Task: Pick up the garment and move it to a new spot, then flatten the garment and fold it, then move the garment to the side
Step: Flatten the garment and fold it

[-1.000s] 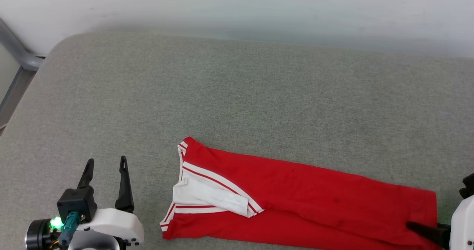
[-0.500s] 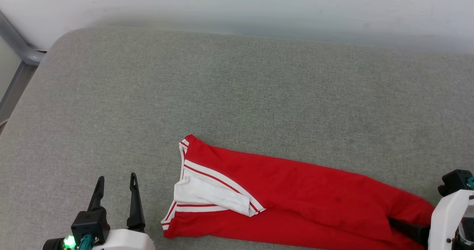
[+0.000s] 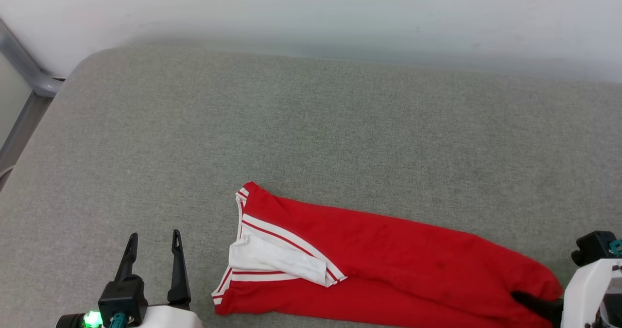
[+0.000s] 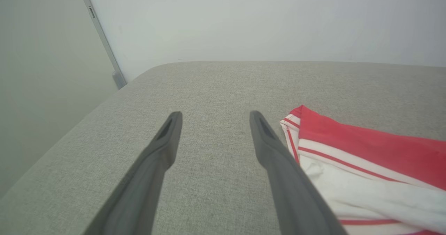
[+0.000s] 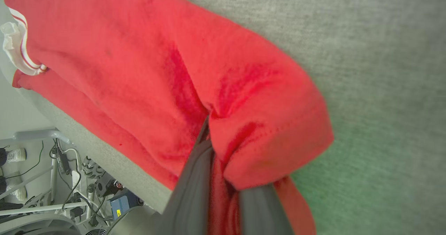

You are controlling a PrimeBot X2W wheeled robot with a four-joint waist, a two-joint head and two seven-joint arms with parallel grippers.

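The garment [image 3: 388, 260] is a red jersey with white, red-striped trim, folded into a long band along the near edge of the grey padded surface [image 3: 311, 124]. My right gripper [image 3: 527, 299] is shut on its bunched right end. In the right wrist view the dark fingers [image 5: 195, 186] pinch a fold of the red garment [image 5: 139, 71], which wraps over them. My left gripper [image 3: 153, 243] stands open and holds nothing, just left of the trimmed end. The left wrist view has the left gripper [image 4: 212, 118] over bare surface, with the garment [image 4: 366, 158] to its right.
A pale wall [image 3: 311, 12] runs behind the padded surface. A grey metal frame [image 3: 24, 75] stands past its far left corner. Beyond the near edge, the right wrist view takes in floor with cables and equipment [image 5: 69, 193].
My right gripper has shut on the garment's right end, and that end has bunched up and drawn in from a flat square corner. The left gripper stays open, shifted slightly right.
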